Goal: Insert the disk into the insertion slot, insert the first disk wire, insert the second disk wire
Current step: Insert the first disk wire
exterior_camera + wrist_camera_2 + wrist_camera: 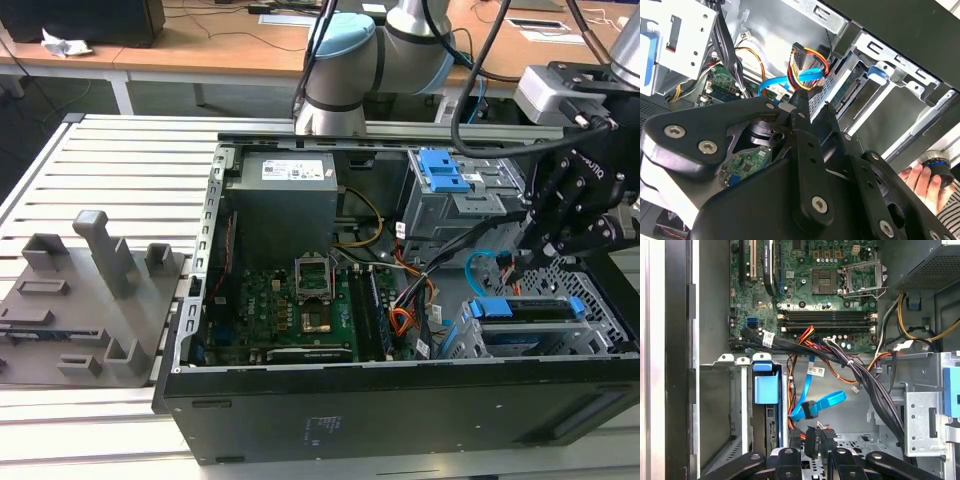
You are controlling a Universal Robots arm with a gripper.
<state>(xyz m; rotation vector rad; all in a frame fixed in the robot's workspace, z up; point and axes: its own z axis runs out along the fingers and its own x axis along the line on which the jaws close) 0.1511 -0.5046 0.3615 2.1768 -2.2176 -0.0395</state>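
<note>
The disk (525, 310) sits in its blue carrier inside the insertion slot (603, 300), the perforated grey cage at the case's corner on the exterior view's right. Its blue tab (765, 387) shows in the first wrist view. My gripper (532, 250) hangs just above the cage. My fingertips (803, 97) stand a narrow gap apart with nothing between them. Just beyond them hangs the first disk wire (807, 60), an orange, yellow and black bundle with its black plug (812, 437) loose. Beside it the second disk wire (827, 401), light blue, curls free (780, 82).
A taller grey drive box with blue latch (445, 175) stands behind the cage. A thick black cable bundle (865, 380) crosses beside the wires. The motherboard (290, 300) and power supply (285, 200) fill the case. A person's hand (920, 180) rests outside the case. A grey fixture plate (80, 300) lies at the exterior view's left.
</note>
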